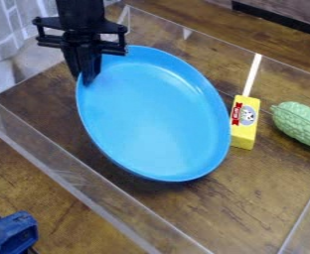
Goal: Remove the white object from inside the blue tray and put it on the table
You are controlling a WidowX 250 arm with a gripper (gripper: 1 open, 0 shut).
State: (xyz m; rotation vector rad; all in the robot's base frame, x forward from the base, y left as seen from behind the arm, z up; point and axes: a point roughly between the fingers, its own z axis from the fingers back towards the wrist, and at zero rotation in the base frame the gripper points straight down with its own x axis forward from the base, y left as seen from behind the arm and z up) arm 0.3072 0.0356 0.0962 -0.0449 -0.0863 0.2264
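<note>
Dark wood-grain desk (pixel 39 134), fenced by low clear walls (pixel 78 193), fills the view. The white object cannot be made out: the bare floor of the blue tray (pixel 158 119) shows no white piece, so it is either hidden behind the black arm (pixel 80 15) at the tray's far-left edge or out of sight elsewhere. The tray itself looks tipped, its far-left rim raised off the desk and its near-right side low.

The jaws point straight down at that raised rim and are fully closed; they appear to have pinched the rim of the tray and not the white piece (a judgement, since the contact spot is dark and small).

The coming move turns on where the white object lies from the jaws, and this view does not tell. Its long axis cannot be read either. With only 1 arm, no choice of hand arises.

Just beside the tray's right edge stands a yellow box (pixel 244 121) with a thin pale stick (pixel 253 71) rising behind it. A green lumpy thing (pixel 304 124) lies further right.
</note>
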